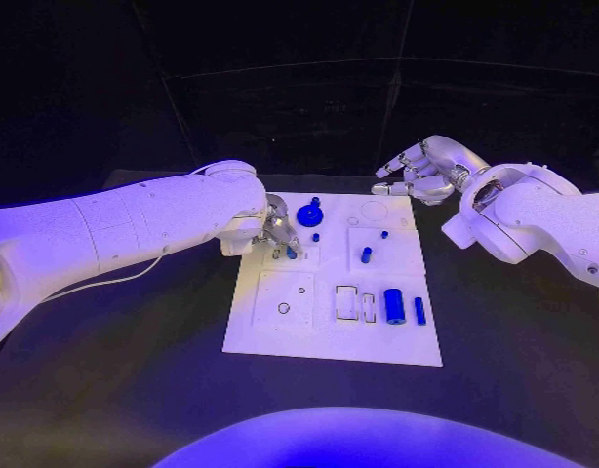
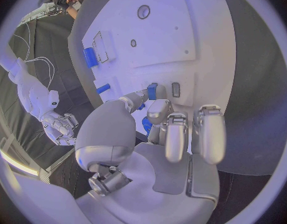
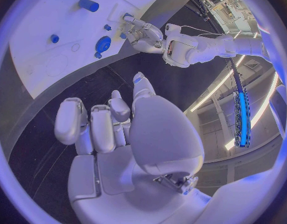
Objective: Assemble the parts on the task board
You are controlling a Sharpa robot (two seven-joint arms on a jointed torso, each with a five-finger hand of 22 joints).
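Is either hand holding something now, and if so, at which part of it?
The left hand pinches a small blue part at its upper end over the task board. The right hand holds nothing.

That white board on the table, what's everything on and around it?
Table: one, black, under everything.
Board: one, white, mid-table, with shallow recesses and holes.
Disc part: one, blue, round, at the board's far edge near the left hand.
Cylinder: one, blue, lying in the near right part of the board.
Thin bar: one, blue, right beside the cylinder.
Small pegs: several, blue, around the board's middle and far half; exact count unclear.
Left hand: silver, over the board's far left, fingertips pinching a small blue part.
Right hand: silver, beyond the board's far right corner, fingers curled, holding nothing.
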